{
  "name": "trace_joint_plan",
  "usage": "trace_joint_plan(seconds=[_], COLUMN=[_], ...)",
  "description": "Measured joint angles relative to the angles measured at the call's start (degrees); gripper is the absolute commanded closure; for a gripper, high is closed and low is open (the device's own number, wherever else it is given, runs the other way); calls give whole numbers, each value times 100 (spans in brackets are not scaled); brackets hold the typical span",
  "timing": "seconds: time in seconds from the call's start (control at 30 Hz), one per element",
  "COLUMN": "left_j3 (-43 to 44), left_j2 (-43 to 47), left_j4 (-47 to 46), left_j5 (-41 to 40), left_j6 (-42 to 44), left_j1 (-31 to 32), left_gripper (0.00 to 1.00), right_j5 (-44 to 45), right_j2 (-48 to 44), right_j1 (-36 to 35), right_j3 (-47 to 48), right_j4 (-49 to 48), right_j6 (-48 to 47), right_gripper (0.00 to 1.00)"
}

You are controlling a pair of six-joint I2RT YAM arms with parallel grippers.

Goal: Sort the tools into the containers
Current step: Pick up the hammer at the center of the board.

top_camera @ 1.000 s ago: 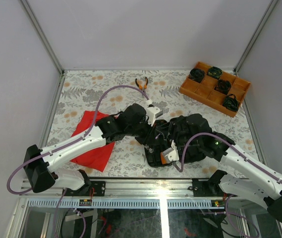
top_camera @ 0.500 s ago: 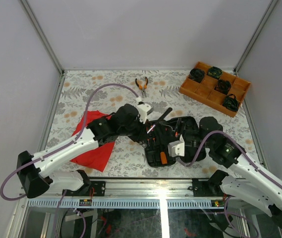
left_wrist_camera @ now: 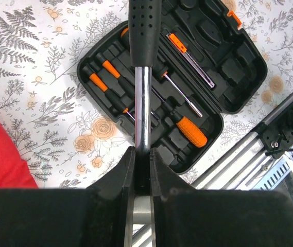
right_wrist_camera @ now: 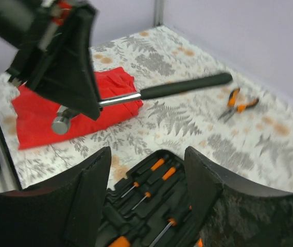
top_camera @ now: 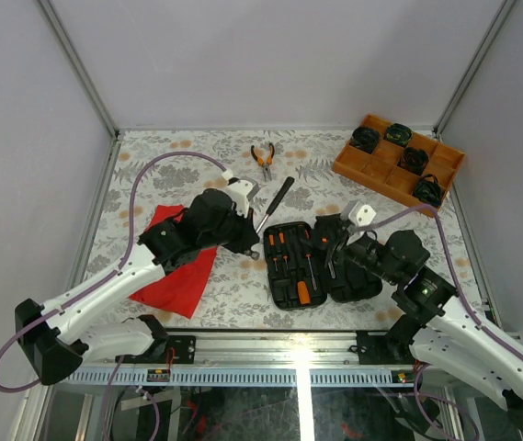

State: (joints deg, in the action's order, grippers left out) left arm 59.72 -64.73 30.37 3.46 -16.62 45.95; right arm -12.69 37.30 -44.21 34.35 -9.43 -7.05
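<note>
My left gripper (top_camera: 248,226) is shut on the steel shaft of a small black-handled hammer (top_camera: 279,195) and holds it in the air just left of the open black tool case (top_camera: 353,276). In the left wrist view the jaws (left_wrist_camera: 142,160) clamp the hammer shaft (left_wrist_camera: 142,98), above the case (left_wrist_camera: 239,77) and its orange-handled screwdrivers (left_wrist_camera: 190,131). My right gripper (top_camera: 335,250) hovers open over the case's middle; between its fingers (right_wrist_camera: 147,154) I see screwdrivers (right_wrist_camera: 159,170) in moulded slots. Orange-handled pliers (top_camera: 263,156) lie at the back of the table.
A red cloth (top_camera: 176,266) lies under my left arm. An orange compartment tray (top_camera: 358,170) of black round items stands at the back right. Metal rails edge the table on the left, right and front.
My left gripper has carried the hammer from over the case to the left and up. My right gripper has moved up and slightly toward the back right, and its jaws have widened.
</note>
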Motion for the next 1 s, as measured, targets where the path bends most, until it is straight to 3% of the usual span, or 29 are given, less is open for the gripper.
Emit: trace_joint_plan(seconds=[0.2,0.43,0.8,1.0], left_j3=[2,-256,-898,-942], left_j2=[79,411,636,437], left_j4=[4,-291,-553,-664], left_j5=[-555,-1040,-2063,-2761], left_j6=[-105,-459,-1252,-1596], left_j1=[236,713,1423,1950], left_gripper=[100,100,100,100], right_j5=[1207,1703,1860,1976], right_j2=[289,761,518,538], right_j1=[0,0,0,0], right_j3=[170,378,90,66], right_j4=[782,1759,1711,1290], right_j6=[2214,4013,5884,6422], right_gripper=[33,25,30,35])
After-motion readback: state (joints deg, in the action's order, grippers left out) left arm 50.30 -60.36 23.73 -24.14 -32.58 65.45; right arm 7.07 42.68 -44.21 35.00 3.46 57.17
